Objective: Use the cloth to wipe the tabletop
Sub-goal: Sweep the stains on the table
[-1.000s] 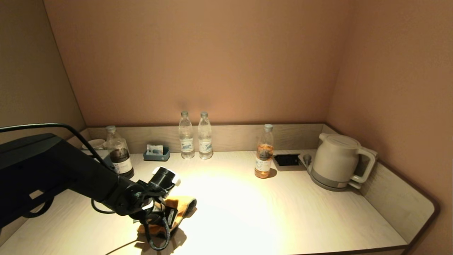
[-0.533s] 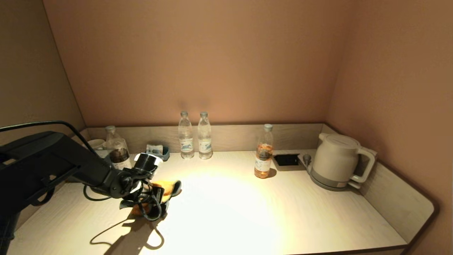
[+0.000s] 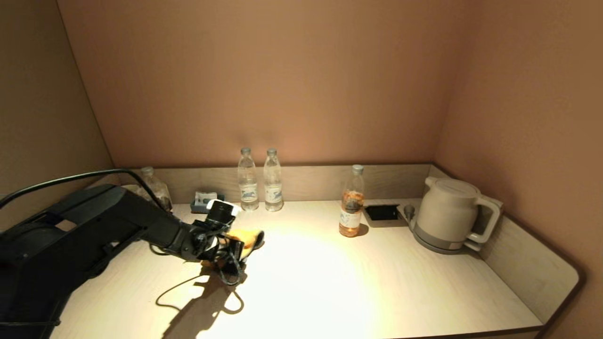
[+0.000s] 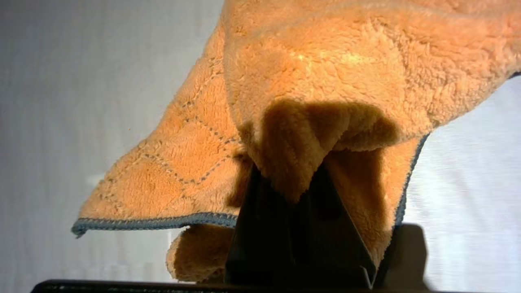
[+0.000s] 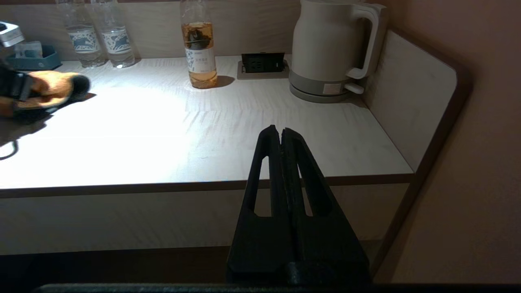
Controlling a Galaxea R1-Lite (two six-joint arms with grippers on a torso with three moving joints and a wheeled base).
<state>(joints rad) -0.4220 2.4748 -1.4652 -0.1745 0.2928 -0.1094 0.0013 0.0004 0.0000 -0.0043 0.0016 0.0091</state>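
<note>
Left hand [image 3: 234,245] clamped on cloth [image 3: 247,237] upon tabletop [image 3: 358,278], stitched edge only in wrist view, right hand [image 5: 281,131] closed, off-table.

hidden: left gripper [image 4: 293,183] fingertips buried in cloth [image 4: 325,73] folds | cut off: cloth runs past the left wrist view's edge | occluded: dark bottle [image 3: 158,190] and cup behind left arm [image 3: 94,226] | too small: tissue box [image 3: 206,201] contents, bottle labels

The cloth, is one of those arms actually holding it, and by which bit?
Yes. The left end effector is shut on the cloth, pinching a bunched fold near its middle. The right end effector holds nothing.
</note>
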